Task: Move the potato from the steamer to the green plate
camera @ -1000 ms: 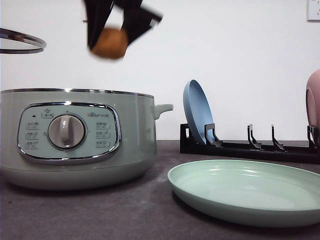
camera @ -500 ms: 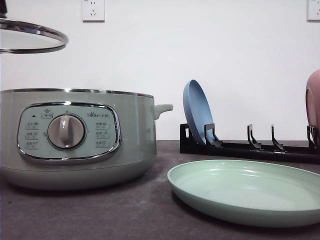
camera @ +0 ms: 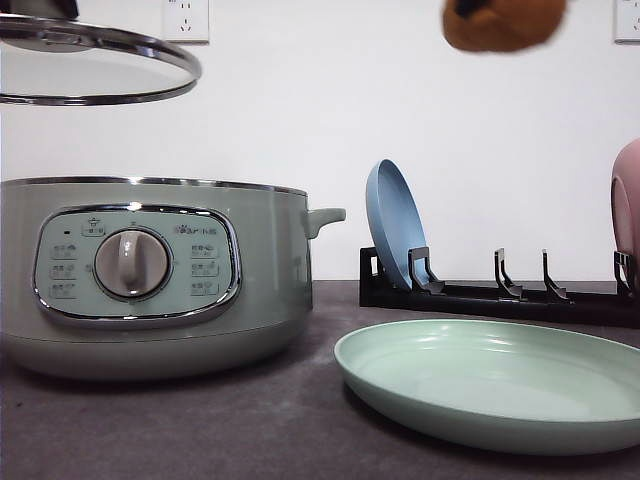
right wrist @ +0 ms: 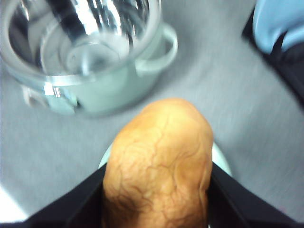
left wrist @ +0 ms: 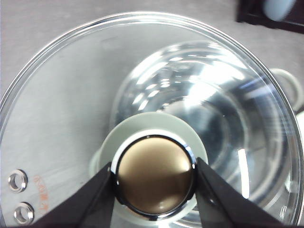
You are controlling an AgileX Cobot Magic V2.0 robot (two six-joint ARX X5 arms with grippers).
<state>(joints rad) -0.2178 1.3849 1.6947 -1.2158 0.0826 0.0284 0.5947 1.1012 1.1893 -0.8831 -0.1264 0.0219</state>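
Potato [right wrist: 159,164], clamped in my right claw [right wrist: 156,190], hangs high above the green plate [camera: 495,385], right of the steamer [camera: 150,275]; plate lies directly below, so the coming move is downward. My left claw [left wrist: 154,178] grips the lid knob [left wrist: 154,175].

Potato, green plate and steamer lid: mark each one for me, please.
potato [right wrist: 159,164]: right wrist view, middle of its wrinkled skin.
green plate [camera: 500,385]: front view, bare inner surface.
steamer lid [left wrist: 61,109]: left wrist view, clear glass beside the knob.
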